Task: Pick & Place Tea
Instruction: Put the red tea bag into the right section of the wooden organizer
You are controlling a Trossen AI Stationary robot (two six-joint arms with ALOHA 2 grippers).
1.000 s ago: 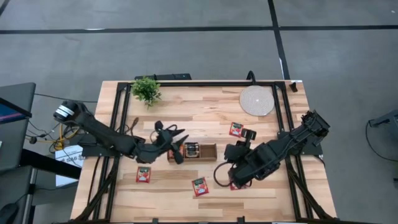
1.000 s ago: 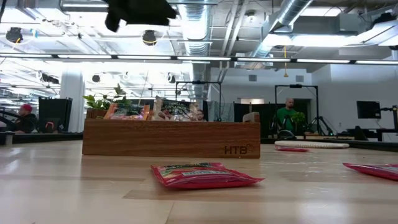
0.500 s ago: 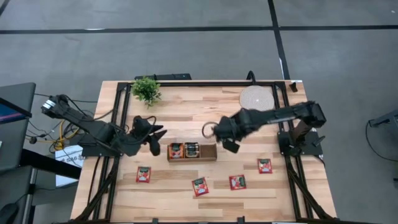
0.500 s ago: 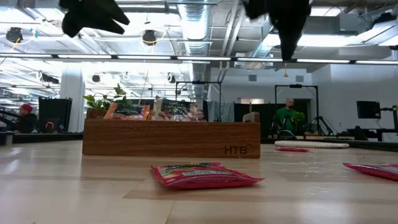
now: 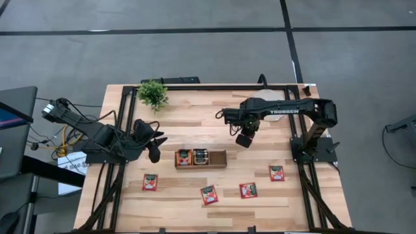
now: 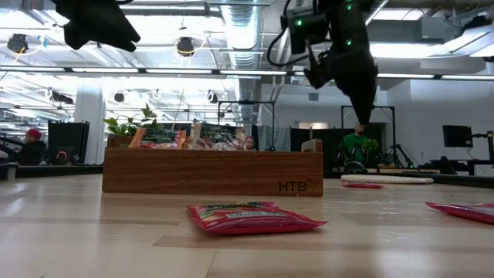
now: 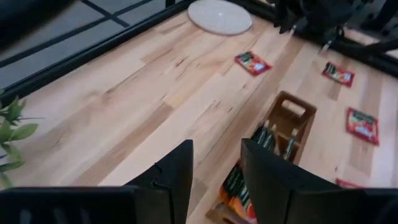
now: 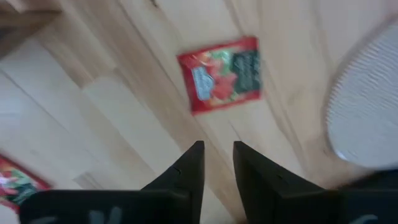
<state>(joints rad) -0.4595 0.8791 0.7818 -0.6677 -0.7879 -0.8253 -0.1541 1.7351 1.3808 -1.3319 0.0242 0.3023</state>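
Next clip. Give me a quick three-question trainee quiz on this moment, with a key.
1. Which compartment of the wooden tray is empty? A) the one nearest the left arm B) the middle one C) the one nearest the right arm
2. True or false: the right gripper holds a red sachet.
3. In the high view, how many loose sachets lie on the table on the tray's side away from the plant?
Key: 1 C. 2 False: it is open and empty, and the sachet lies flat beyond it. 3 Four.
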